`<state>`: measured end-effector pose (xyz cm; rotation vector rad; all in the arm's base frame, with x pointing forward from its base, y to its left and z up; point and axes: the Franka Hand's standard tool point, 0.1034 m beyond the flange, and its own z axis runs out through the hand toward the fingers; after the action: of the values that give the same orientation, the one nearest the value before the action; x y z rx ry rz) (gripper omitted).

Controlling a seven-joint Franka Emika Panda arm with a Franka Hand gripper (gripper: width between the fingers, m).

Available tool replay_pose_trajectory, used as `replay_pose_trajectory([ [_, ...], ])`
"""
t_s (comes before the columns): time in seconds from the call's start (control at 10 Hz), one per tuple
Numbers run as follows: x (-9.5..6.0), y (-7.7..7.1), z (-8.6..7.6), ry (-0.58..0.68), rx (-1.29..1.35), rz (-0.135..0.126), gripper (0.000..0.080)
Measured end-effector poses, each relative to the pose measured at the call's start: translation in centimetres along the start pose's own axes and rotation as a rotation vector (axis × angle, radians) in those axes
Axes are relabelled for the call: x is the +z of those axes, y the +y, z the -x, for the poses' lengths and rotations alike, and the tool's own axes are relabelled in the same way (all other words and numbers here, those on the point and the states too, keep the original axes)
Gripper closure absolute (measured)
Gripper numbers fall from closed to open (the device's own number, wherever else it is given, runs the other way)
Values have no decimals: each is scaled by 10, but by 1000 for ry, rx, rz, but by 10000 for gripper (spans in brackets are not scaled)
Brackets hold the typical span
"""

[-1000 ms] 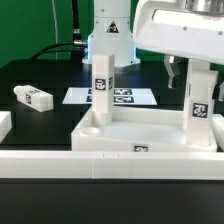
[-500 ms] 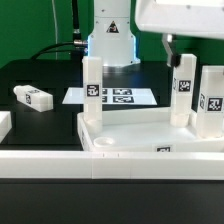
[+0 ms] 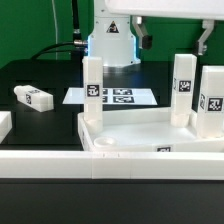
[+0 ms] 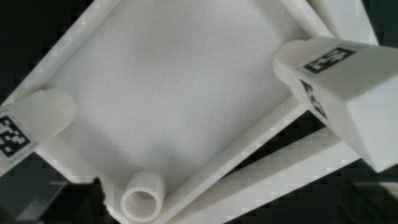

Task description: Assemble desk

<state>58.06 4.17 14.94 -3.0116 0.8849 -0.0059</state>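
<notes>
The desk's white rimmed tabletop point(image 3: 150, 133) lies behind the long front rail. Three tagged square legs stand upright in its corners: one on the exterior view's left point(image 3: 93, 88) and two on the right point(image 3: 183, 87) point(image 3: 211, 100). Another leg point(image 3: 32, 97) lies loose on the black table at the left. My gripper point(image 3: 175, 36) hangs open above the right-hand legs, well clear of them and holding nothing. The wrist view looks down into the tabletop point(image 4: 169, 90), with a leg point(image 4: 338, 75) at one corner, a second leg point(image 4: 27, 118) at another, and a bare round socket point(image 4: 143, 200).
The marker board point(image 3: 110, 97) lies flat behind the tabletop, in front of the robot's base point(image 3: 110, 45). A long white rail point(image 3: 60, 163) runs across the front. A white part point(image 3: 3, 125) sits at the far left edge.
My gripper has let go of the right-hand leg, opened wide and risen up and to the side. That leg stays standing in the tabletop.
</notes>
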Motion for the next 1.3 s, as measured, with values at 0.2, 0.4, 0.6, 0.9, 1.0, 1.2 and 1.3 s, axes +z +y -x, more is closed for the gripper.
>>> replay_pose_trajectory([
  [0.2,1,0,0,-1,0,1,151],
  [0.4,5,25,-1,6,-180,4,151],
  [0.6,11,74,-6,18,-282,4,151],
  [0.9,17,94,-9,16,-309,5,151],
  [1.0,17,96,-9,15,-310,6,151],
  [1.2,17,97,-10,15,-485,10,151],
  [1.3,18,102,-10,17,-630,23,151],
])
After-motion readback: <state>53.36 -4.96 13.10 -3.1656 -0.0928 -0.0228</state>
